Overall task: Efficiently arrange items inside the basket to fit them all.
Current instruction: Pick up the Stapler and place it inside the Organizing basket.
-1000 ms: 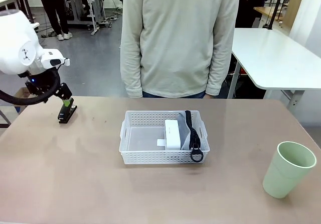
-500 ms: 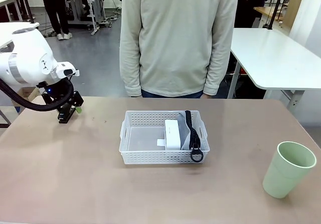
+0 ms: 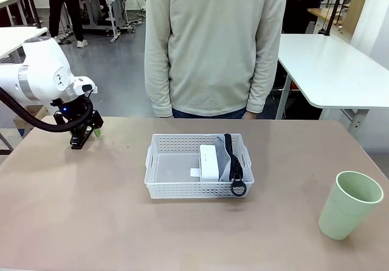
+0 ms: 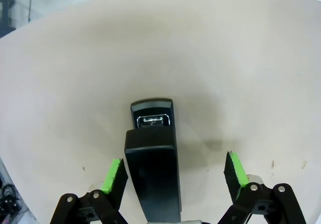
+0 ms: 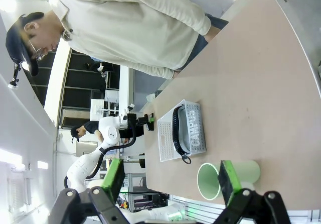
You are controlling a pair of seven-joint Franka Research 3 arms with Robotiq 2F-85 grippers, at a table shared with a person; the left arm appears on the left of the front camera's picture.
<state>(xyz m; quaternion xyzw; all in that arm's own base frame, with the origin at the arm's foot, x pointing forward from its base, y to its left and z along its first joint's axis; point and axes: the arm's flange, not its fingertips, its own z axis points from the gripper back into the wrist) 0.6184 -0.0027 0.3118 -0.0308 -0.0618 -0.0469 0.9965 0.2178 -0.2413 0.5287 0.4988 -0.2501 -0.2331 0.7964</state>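
front, right wrist both see basket (image 3: 182, 189)

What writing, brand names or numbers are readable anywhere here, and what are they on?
"CAMPUS": white letters, lying sideways in the right wrist view, on the grey pouch in the basket.
I can make out no print on the black stapler, the pale green cup or the white block.

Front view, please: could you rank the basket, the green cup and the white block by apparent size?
1. basket
2. green cup, though it stands nearer the camera, which flatters it
3. white block, lying inside the basket
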